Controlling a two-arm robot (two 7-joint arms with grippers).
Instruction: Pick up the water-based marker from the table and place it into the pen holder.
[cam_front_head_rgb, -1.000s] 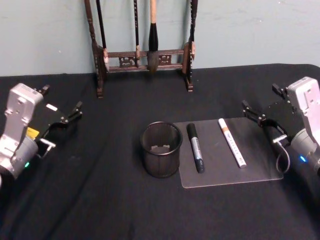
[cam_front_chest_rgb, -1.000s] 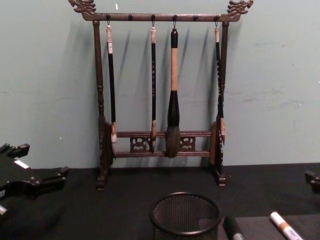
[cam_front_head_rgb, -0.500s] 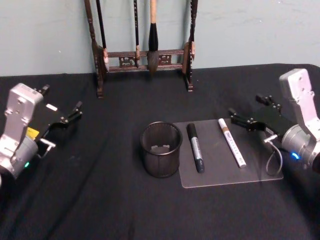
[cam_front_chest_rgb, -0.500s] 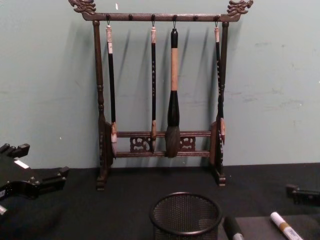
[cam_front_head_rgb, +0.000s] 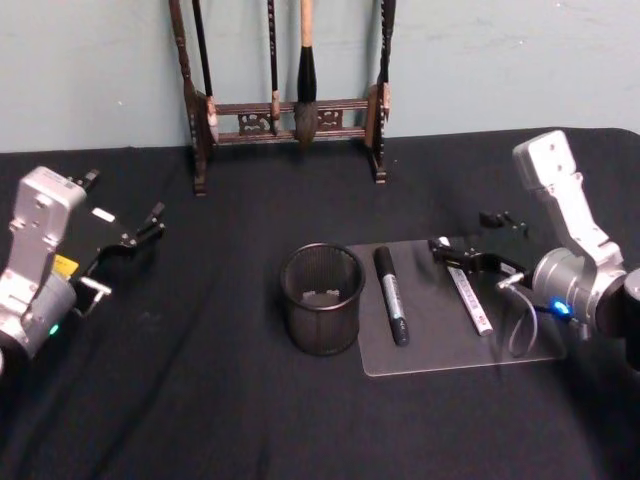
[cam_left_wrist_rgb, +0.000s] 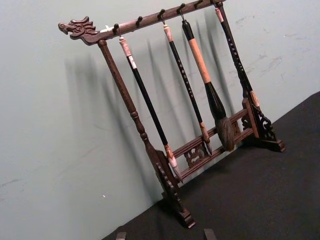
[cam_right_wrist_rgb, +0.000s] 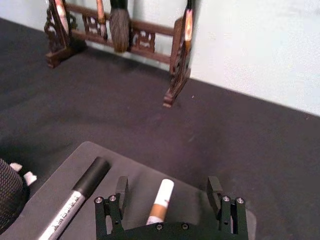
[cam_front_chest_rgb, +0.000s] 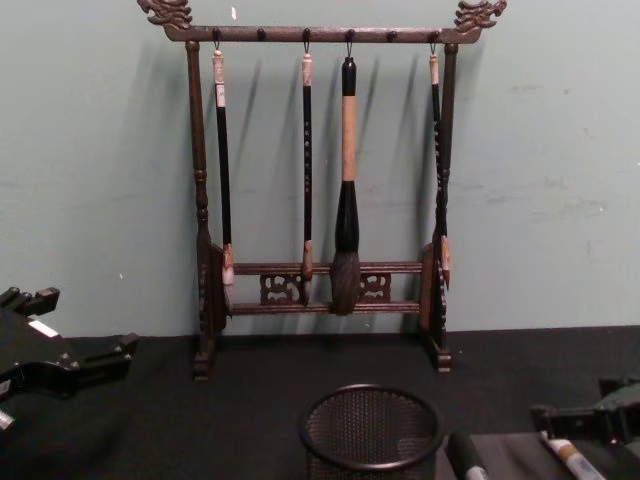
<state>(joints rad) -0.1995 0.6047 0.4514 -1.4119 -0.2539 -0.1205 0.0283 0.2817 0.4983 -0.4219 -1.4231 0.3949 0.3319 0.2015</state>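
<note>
One white marker (cam_front_head_rgb: 477, 310) is lying on the clear mat (cam_front_head_rgb: 440, 350) beside a black marker (cam_front_head_rgb: 391, 295), just right of the mesh pen holder (cam_front_head_rgb: 320, 325). The right gripper (cam_right_wrist_rgb: 167, 185) is hovering at its far end, fingers spread astride it, gripping nothing. The left gripper (cam_front_head_rgb: 122, 197) is sitting, fingers released, at the bench's (cam_front_head_rgb: 220, 400) left.

Head cam high, angled down over table (cam_front_head_rgb: 200, 400). Chest cam low, level, near cup (cam_front_chest_rgb: 372, 430). All 4 views share rack (cam_front_chest_rgb: 283, 289).
</note>
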